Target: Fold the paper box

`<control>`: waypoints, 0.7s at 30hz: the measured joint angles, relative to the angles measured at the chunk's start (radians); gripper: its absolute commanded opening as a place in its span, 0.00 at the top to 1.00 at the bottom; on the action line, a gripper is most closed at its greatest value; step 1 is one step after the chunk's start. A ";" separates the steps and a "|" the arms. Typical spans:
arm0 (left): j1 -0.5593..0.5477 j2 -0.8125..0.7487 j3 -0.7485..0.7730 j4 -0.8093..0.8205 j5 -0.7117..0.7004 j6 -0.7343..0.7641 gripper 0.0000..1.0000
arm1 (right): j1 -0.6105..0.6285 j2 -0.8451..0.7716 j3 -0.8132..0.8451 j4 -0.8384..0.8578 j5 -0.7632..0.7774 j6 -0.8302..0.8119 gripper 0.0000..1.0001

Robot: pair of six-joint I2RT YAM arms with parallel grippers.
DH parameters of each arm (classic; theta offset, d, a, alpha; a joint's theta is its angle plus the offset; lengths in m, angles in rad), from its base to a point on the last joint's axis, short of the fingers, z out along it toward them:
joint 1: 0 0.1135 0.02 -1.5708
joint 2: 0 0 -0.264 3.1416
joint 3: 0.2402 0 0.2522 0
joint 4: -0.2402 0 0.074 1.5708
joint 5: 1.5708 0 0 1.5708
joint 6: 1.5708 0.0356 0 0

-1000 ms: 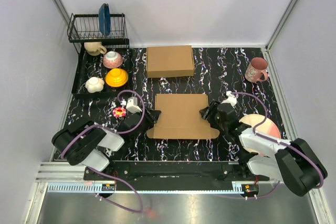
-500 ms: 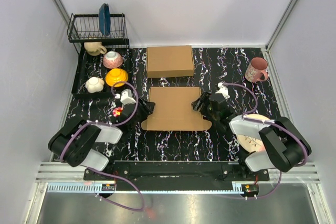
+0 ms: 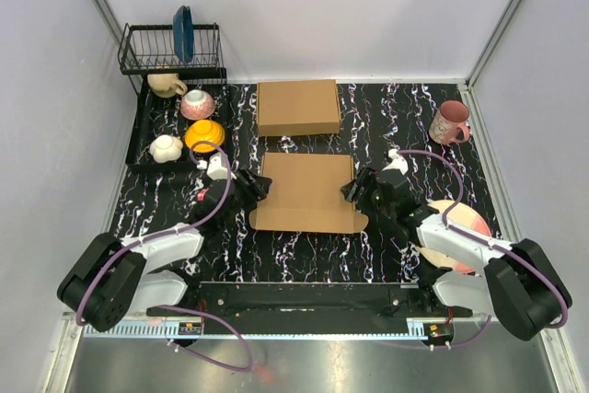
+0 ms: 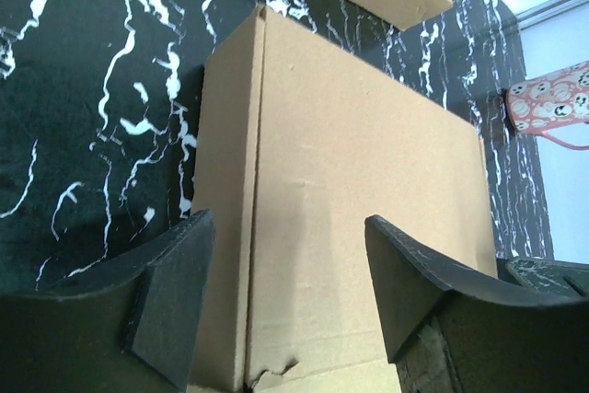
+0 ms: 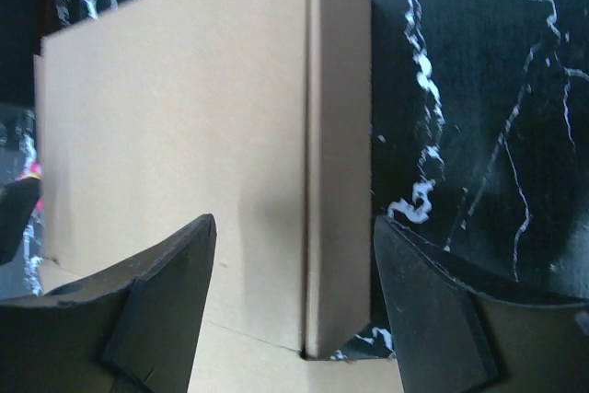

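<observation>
At the table (image 3: pixel 304 255) centre | paper box (image 3: pixel 306 192) stands folded up, front flap still out | left gripper (image 4: pixel 290 227) and right gripper (image 5: pixel 294 225) wide, empty, straddling its side walls | risk: if I close unevenly, the box skews or creases off its fold lines

Plain brown box (image 3: pixel 306 192) mid-frame, on a black table (image 3: pixel 405 126) veined white and pink. Upper right, a pink mug (image 3: pixel 451 122) with dark speckles. Upper left, a blue plate (image 3: pixel 183 34) and an orange bowl (image 3: pixel 204 135).
</observation>
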 measured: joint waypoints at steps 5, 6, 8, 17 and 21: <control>-0.004 0.028 -0.053 0.003 0.027 -0.022 0.46 | 0.001 0.040 -0.064 0.032 -0.053 0.019 0.33; -0.005 0.039 -0.066 0.006 0.036 -0.028 0.49 | 0.000 0.045 -0.066 0.050 -0.062 0.024 0.34; -0.010 0.053 -0.083 0.050 0.048 -0.045 0.53 | 0.002 0.046 -0.072 0.070 -0.071 0.026 0.34; -0.026 0.027 -0.103 0.072 0.047 -0.050 0.39 | 0.002 -0.017 -0.098 0.044 -0.065 0.029 0.25; -0.032 -0.137 -0.092 -0.079 0.014 -0.042 0.31 | 0.003 -0.146 -0.095 -0.057 -0.034 0.010 0.21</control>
